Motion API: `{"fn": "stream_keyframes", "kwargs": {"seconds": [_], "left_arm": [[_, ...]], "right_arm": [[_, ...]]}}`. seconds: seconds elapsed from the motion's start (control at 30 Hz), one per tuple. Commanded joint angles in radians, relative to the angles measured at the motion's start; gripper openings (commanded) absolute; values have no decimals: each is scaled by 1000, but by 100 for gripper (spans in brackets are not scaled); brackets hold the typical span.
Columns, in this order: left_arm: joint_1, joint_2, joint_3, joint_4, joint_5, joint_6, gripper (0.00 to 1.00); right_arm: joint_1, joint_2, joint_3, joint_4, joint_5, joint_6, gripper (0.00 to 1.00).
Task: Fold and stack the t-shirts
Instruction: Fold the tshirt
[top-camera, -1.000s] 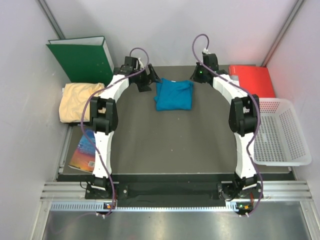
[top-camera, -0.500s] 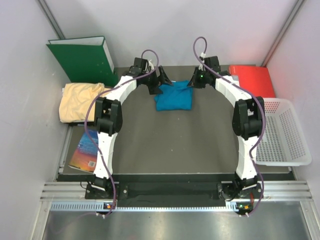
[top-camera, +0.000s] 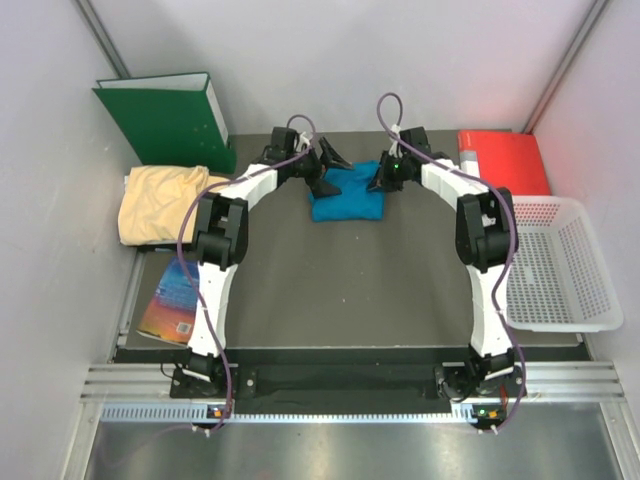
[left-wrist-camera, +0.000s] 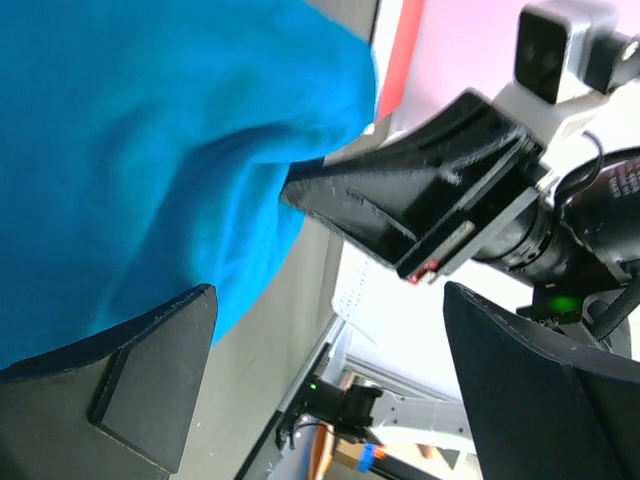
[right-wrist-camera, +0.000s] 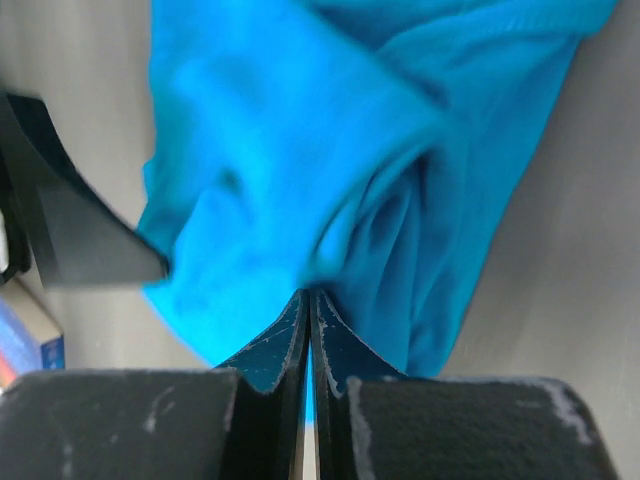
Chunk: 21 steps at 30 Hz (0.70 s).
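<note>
The teal-blue t-shirt (top-camera: 346, 194) lies folded into a small bundle at the far middle of the dark table (top-camera: 340, 280). My right gripper (top-camera: 383, 176) is shut on cloth at its far right corner; in the right wrist view (right-wrist-camera: 309, 293) the fingers pinch a blue fold (right-wrist-camera: 330, 150). My left gripper (top-camera: 325, 166) is open at the shirt's far left corner, its jaws wide apart (left-wrist-camera: 330, 300) beside the blue cloth (left-wrist-camera: 130, 150) and holding nothing. The pale yellow-orange t-shirt (top-camera: 160, 200) lies crumpled at the left edge.
A green binder (top-camera: 165, 120) stands at the back left. A red folder (top-camera: 505, 160) lies at the back right. A white basket (top-camera: 560, 265) sits on the right. A colourful booklet (top-camera: 173, 300) lies at the left front.
Both grippers have moved inward to the teal shirt's far corners. The right gripper has come onto the right corner, and the shirt is about as wide as before.
</note>
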<state>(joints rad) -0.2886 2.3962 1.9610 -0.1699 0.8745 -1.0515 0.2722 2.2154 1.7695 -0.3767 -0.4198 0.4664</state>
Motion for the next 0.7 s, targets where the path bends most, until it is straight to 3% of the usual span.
{"fn": "stream_keyframes", "kwargs": {"seconds": [0.0,0.23,0.47,0.67], "left_arm": [[-7,24,-7,84,34,-73,99],[-7,46,50,-80,-17,39,99],[2,86,121,-227,-80,114,99],[8,75,139,-111,-65,85,99]], "right_arm": [[2,102,140,47,10,14,0],[-25,216,258,105,-8,86,0],[-71,254,266,137,-42,138,0],[-90,169,209,95,-66,87,0]]}}
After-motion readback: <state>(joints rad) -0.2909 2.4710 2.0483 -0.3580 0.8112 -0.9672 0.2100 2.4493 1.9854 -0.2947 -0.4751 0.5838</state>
